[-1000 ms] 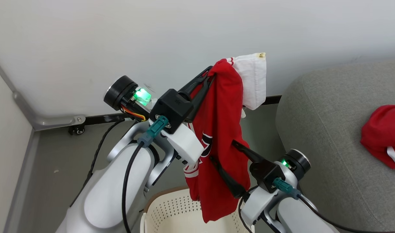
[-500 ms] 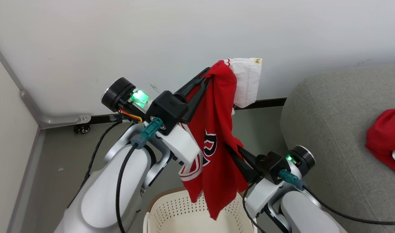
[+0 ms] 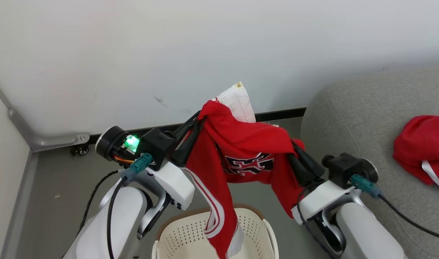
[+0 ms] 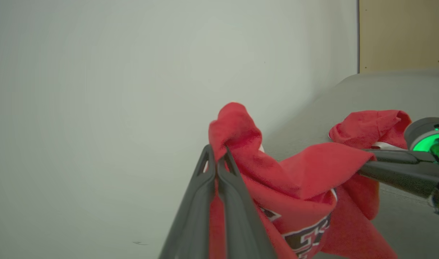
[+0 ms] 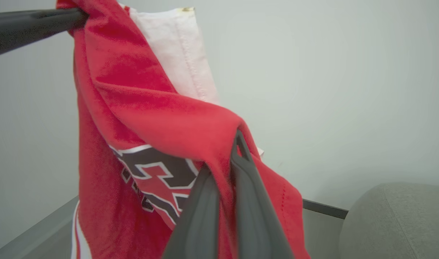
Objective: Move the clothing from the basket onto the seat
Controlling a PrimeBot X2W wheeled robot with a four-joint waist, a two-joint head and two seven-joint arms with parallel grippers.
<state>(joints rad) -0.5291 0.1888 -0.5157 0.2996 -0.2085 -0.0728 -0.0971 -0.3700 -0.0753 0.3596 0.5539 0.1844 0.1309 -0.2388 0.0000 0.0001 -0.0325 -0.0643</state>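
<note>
Nearest you, the basket (image 3: 185,233) sits on the floor (image 3: 54,180), and the lower tail of the red jersey (image 3: 241,144) hangs over its opening. Above it, your left end effector (image 3: 199,120) is clamped tight on a bunched top corner of the jersey. Your right end effector (image 3: 297,151) is pinched closed on another fold, so the cloth hangs spread between the two with its dark lettering showing. Beyond, on your right, a second red garment (image 3: 420,144) lies on the grey sofa (image 3: 352,115). The white wall (image 3: 205,54) stands behind.
</note>
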